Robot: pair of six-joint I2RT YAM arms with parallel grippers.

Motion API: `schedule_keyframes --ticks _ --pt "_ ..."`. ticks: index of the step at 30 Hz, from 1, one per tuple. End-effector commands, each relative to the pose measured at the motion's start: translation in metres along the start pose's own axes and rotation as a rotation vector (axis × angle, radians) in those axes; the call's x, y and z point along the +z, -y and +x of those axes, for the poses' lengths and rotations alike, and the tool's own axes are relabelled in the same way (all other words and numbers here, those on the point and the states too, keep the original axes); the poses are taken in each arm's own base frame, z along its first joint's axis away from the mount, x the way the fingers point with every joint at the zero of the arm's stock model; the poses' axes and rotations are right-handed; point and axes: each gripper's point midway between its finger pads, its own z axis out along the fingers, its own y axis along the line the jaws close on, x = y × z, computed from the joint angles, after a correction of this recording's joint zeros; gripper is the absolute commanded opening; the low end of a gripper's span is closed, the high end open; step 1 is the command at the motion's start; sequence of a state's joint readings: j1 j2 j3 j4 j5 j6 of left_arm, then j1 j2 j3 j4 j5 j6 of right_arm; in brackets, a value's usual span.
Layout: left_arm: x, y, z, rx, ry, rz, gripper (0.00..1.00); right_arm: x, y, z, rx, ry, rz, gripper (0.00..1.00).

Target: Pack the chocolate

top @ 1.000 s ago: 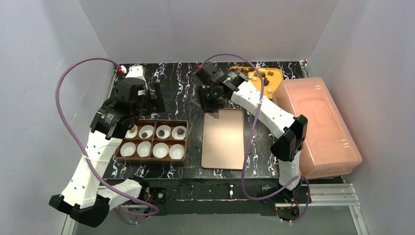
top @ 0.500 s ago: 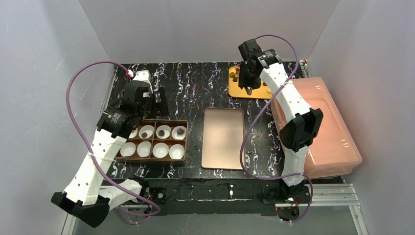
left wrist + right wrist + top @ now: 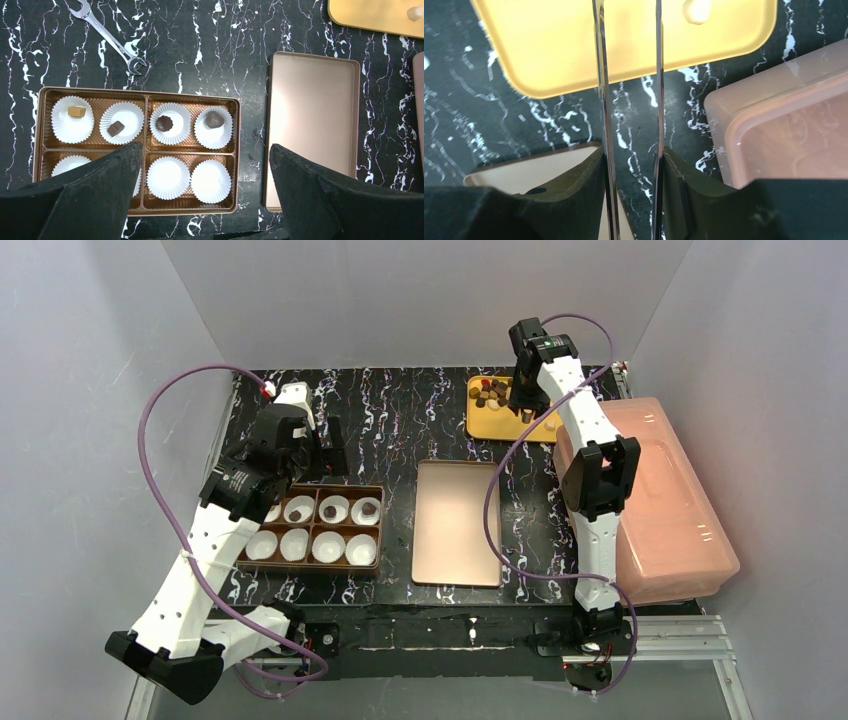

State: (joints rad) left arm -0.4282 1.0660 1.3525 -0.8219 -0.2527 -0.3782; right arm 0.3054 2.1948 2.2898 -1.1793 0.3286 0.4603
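I judge that the step in hand is fetching one more piece. The right claw (image 3: 631, 160) is narrow and closed on thin metal tweezers (image 3: 603, 75), with its fingers pressing the two blades from outside. The blades reach over the yellow tray (image 3: 495, 425) at the far side of the desk (image 3: 380, 420). The loose chocolate (image 3: 490, 392) lies there in a small heap. The tips run out of the wrist picture, so I cannot tell if they touch a piece. Nothing sits between the parts of the blades that show.

The left claw (image 3: 205, 150) is wide and holds nothing. It hangs above the brown box (image 3: 238, 150). In the far row of the box, four paper cups (image 3: 167, 177) have one piece each. The near row is empty as far as it shows, because one finger hides part of it.

The next move, I think, is to bring the tips down around one single chunk. They should close gently, because the pieces are small and lie close together. Then the chunk goes to an empty cup in the near row. The copper lid (image 3: 457, 525) lies flat beside the box, probably for the end.

The desk is black with white and purple veins. A wrench (image 3: 107, 35) lies beyond the box, and a pink plastic container (image 3: 660, 500) stands at the right edge. Plain pale walls (image 3: 420, 300) close three sides.
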Motion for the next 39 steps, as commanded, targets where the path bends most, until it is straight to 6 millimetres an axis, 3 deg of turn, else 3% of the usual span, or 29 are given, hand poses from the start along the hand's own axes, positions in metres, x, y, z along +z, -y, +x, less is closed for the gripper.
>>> schedule_keyframes --ticks 1,8,14,26,33,39 --pt "-0.001 -0.001 0.002 0.005 -0.005 0.003 1.00 0.007 0.019 -0.027 0.068 0.067 0.053 0.49" --pt "-0.002 -0.002 0.003 0.010 -0.007 0.004 1.00 0.034 0.029 -0.037 0.105 0.060 0.082 0.49" --pt "-0.001 -0.001 0.005 0.012 -0.012 0.006 0.99 0.044 0.037 -0.030 0.122 0.037 0.104 0.49" --pt "-0.001 -0.001 0.006 0.014 -0.017 0.011 1.00 0.043 0.042 -0.021 0.176 -0.009 0.058 0.49" --pt "0.000 0.000 0.007 0.012 -0.020 0.012 1.00 0.033 0.041 -0.018 0.192 -0.014 0.027 0.48" --pt "0.001 0.002 0.007 0.007 -0.023 0.019 0.99 0.023 0.027 -0.009 0.189 -0.038 -0.031 0.43"
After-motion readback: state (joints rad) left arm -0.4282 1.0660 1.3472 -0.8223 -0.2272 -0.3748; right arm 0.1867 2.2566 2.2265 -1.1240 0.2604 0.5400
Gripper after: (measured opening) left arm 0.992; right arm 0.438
